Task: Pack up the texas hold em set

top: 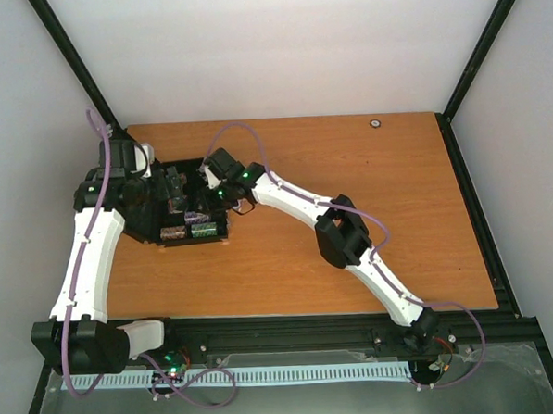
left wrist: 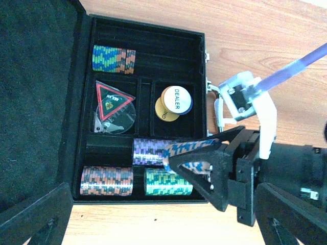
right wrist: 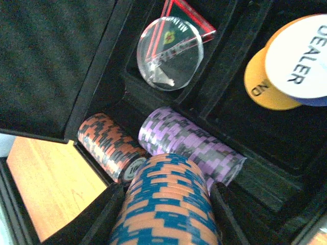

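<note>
Right gripper (right wrist: 166, 193) pinches a blue-and-orange chip stack (right wrist: 168, 214) by its sides, above the purple stack (right wrist: 189, 138) in the open black case (left wrist: 148, 28). Left gripper (left wrist: 163, 224) hangs spread wide and empty over the case's edge. Risk: released off-slot or tilted, the wrapped chips could land across the purple stack. In the right wrist view the held stack leaves vacant slot space in view, and its lower end is cut off.

Lab test cell, white walls (top: 277, 40), black frame (top: 484, 48)

Both arms (top: 89, 258) wear white shells over black joints (top: 341, 236), trailing lilac cables (left wrist: 296, 65)
</note>
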